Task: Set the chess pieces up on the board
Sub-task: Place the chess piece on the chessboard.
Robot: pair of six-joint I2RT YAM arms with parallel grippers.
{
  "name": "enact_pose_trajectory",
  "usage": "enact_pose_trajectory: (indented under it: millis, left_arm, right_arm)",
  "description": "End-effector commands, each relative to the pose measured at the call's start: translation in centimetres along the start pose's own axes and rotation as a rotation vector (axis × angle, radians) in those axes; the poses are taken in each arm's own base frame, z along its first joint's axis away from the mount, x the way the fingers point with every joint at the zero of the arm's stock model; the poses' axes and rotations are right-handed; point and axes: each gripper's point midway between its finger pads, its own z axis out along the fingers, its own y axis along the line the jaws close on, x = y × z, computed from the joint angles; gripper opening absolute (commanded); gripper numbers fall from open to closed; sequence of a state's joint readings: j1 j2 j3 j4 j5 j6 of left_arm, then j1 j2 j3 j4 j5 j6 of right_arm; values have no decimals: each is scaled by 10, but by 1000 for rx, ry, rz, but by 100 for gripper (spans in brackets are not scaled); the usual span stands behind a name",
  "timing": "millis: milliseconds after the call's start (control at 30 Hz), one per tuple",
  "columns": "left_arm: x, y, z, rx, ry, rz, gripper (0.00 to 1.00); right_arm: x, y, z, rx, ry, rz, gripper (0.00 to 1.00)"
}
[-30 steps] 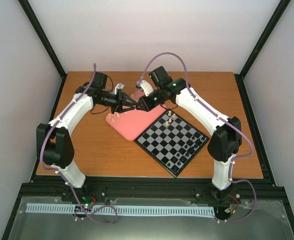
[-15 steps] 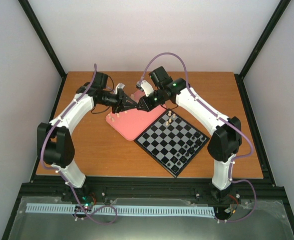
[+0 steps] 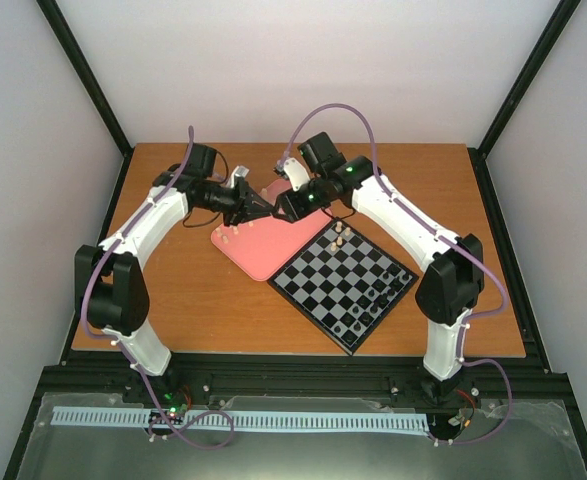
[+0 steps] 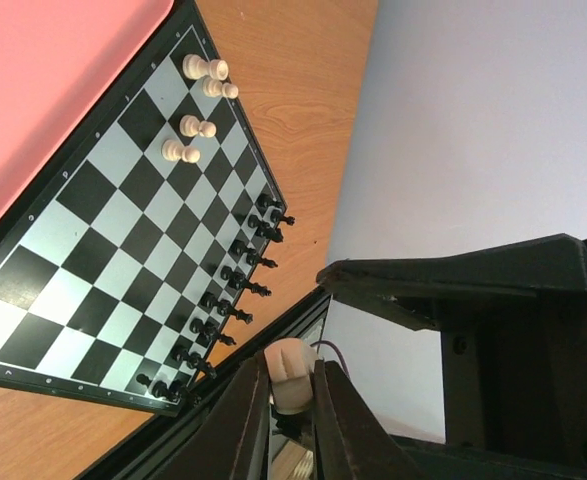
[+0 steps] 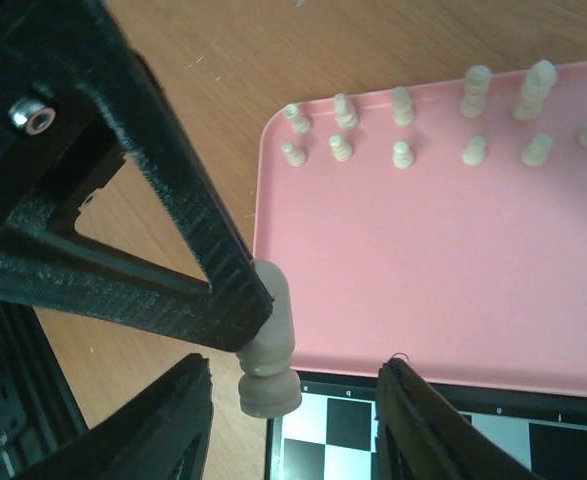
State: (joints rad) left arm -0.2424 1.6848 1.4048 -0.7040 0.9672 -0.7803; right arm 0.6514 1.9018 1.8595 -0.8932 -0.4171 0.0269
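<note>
The left gripper (image 3: 261,209) and the right gripper (image 3: 281,207) meet tip to tip above the far part of the pink tray (image 3: 253,250), which lies on the wooden table (image 3: 193,290) touching the far left edge of the board (image 3: 323,285). The left gripper's fingers (image 4: 245,420) stand narrow and pinch one cream chess piece (image 5: 269,340) near its top, so that its round base hangs free below them. In the right wrist view this held piece sits over the line where the tray's edge meets the board's black border. The right gripper's fingers (image 5: 163,430) are spread wide, one on each side of the held piece, and neither touches it. On the tray two rows of cream pieces (image 5: 402,154) stand upright near its far edge, close together but apart from one another. Four more cream pieces (image 4: 198,127) stand on the board in its far corner, on squares close to the edge beside the tray. A double row of small black pieces (image 4: 235,290) lines the opposite side of the board, the side toward the right arm's base. The rest of the squares in between are bare checks of black and light grey.
</note>
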Motion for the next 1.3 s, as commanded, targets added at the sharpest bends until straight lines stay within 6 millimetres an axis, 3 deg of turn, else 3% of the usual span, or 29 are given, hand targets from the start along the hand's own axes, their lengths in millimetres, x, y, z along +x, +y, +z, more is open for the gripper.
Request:
enact_pose_trajectory:
  millis: [0, 100, 233, 367, 500, 633, 833, 1133, 1267]
  left_arm:
    - [-10, -12, -1, -9, -22, 77, 1]
    - [-11, -8, 4, -42, -11, 102, 1]
    - [-5, -6, 18, -110, 22, 167, 1]
    - [0, -3, 43, -210, 50, 254, 1]
    - [-8, 3, 71, -356, 21, 396, 1]
    - [-18, 8, 105, -437, -4, 500, 1]
    - [-42, 5, 137, -478, -77, 583, 1]
    - [-63, 20, 166, -544, -135, 657, 1]
    - [-60, 21, 180, -554, -138, 683, 1]
  right_arm:
    - [-13, 3, -28, 66, -77, -17, 49]
    - [-10, -5, -40, 137, -92, -20, 56]
    - [-3, -24, -68, 254, -134, 13, 59]
    - [15, -66, -98, 412, -182, 146, 63]
    - [37, -109, -121, 538, -197, 295, 64]
    - [56, -133, -128, 637, -192, 351, 69]
    - [73, -160, -128, 721, -203, 394, 69]
    - [92, -182, -131, 801, -182, 417, 70]
    - [99, -189, -132, 821, -172, 425, 71]
